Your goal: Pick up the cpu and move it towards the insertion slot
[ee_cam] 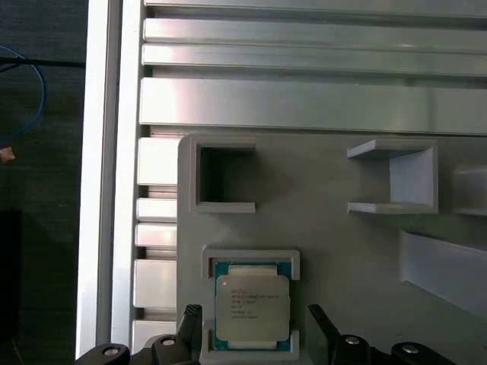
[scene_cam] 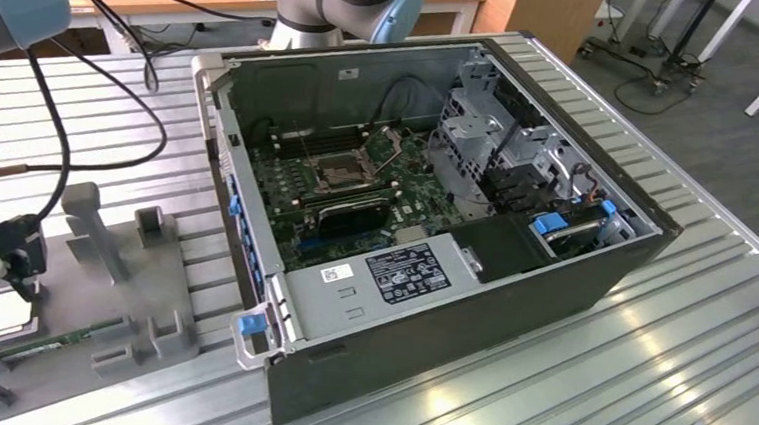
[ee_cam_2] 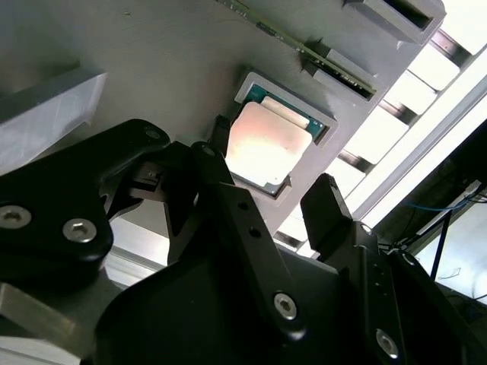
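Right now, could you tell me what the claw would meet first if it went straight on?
Probably the cpu in its grey holder; the open claw straddles it, depth unclear.

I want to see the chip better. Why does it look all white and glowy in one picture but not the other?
In the second wrist view, light bounces straight off the cpu, washing its metal face pale; in the first wrist view it is evenly lit, with no glare; in the exterior view, bright streaks of glare lie on the table.
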Robot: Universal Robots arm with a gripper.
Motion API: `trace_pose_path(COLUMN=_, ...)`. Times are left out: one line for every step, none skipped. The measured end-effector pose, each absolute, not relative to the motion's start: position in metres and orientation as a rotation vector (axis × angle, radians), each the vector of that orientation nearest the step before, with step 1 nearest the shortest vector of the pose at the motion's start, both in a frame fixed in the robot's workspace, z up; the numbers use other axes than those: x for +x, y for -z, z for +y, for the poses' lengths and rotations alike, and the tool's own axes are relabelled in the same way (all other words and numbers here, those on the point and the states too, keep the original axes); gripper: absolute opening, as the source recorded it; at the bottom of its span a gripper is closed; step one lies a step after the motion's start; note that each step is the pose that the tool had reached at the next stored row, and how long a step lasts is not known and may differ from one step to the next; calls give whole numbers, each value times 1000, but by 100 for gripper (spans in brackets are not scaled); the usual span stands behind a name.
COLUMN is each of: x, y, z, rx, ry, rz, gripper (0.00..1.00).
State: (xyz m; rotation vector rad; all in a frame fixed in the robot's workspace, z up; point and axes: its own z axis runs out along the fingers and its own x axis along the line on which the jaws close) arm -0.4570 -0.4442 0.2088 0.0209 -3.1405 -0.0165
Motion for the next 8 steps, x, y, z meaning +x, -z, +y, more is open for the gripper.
trace_pose_path(x=-457, y=-208, z=-444, rx=21, ry=16, rz=-3140, gripper=65)
trace_pose_path(x=-457, y=-208, z=-444, rx=21, ry=16, rz=-3140, gripper=65)
trace_pose_path(x=-457, y=-208, z=-444, rx=21, ry=16, rz=-3140, gripper=65)
trace_pose_path(x=-457, y=-208, z=-444, rx=21, ry=16, rz=-3140, gripper=65)
trace_pose_path(x=-457, y=-207, z=-444, rx=21, ry=16, rz=-3140, gripper=65)
trace_pose_path(x=-457, y=-207, z=-444, rx=21, ry=16, rz=-3140, gripper=65)
trace_pose_path(x=-457, y=-207, z=-444, rx=21, ry=16, rz=-3140, gripper=65)
trace_pose_path(x=-457, y=-207, z=-444, rx=21, ry=16, rz=-3140, gripper=65)
